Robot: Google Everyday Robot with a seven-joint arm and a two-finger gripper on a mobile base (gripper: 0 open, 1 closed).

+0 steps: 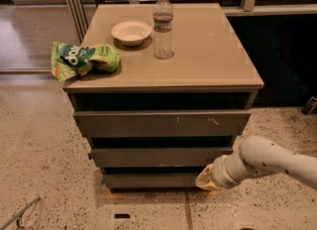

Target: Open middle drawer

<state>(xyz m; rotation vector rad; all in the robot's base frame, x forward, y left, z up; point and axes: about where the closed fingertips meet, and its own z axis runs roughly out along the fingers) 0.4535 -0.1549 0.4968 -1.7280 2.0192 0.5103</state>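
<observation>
The middle drawer is a plain dark grey-brown front, the second of three stacked fronts under the tan cabinet top. Above it is the widest front with pale scratch marks; below it is the narrowest front. My white arm comes in from the right, and my gripper sits low at the right end of the cabinet, beside the lowest front and just under the middle drawer's right corner. The gripper's tip is visible to the left of its own wrist.
On the cabinet top stand a white bowl, a clear water bottle and a green chip bag at the left edge. Speckled floor surrounds the cabinet. A dark wall panel is to the right, and metal poles are behind on the left.
</observation>
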